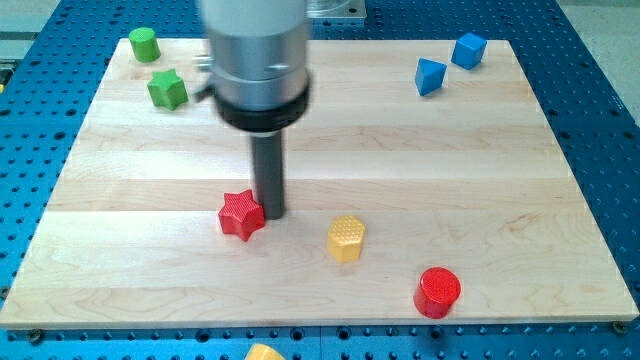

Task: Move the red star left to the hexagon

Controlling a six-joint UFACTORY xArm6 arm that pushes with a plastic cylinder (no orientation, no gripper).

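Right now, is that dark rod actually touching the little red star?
Touching, it seems: in the camera view my tip sits flush against the right edge of the red star, with no strip of wood visible between them.

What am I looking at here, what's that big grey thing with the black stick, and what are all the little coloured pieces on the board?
The grey cylinder is the end of a robot arm. It holds nothing; it only pushes blocks with a dark rod. My tip rests on the wooden board, right against the red star, on that star's right side in the view. There is one camera, looking down at the board. A yellow hexagon lies further right, a red cylinder at bottom right, two blue blocks at top right, a green cylinder and green star at top left.
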